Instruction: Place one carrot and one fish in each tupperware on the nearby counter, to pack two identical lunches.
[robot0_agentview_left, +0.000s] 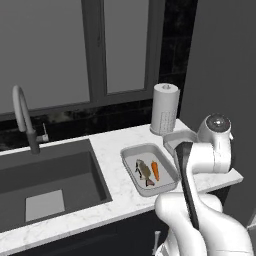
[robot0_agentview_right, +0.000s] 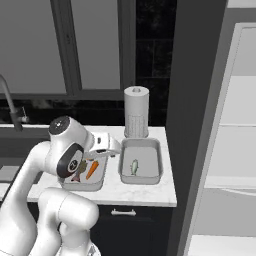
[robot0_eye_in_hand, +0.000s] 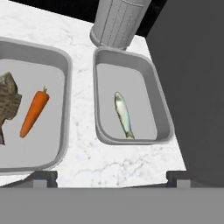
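Two dark fingertips stand wide apart over the white counter, and the gripper holds nothing. On the left, a grey tupperware has a brown fish and an orange carrot. Just beside it, the right tupperware holds one silver fish. A paper towel roll stands behind.

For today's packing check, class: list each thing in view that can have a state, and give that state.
Left tupperware: holds one carrot and one brownish fish.
Right tupperware: holds one silver fish, no carrot.
Hand: open, holding nothing, above the counter.
Paper towel roll: upright behind the right tupperware.
Sink: no water running from the faucet.
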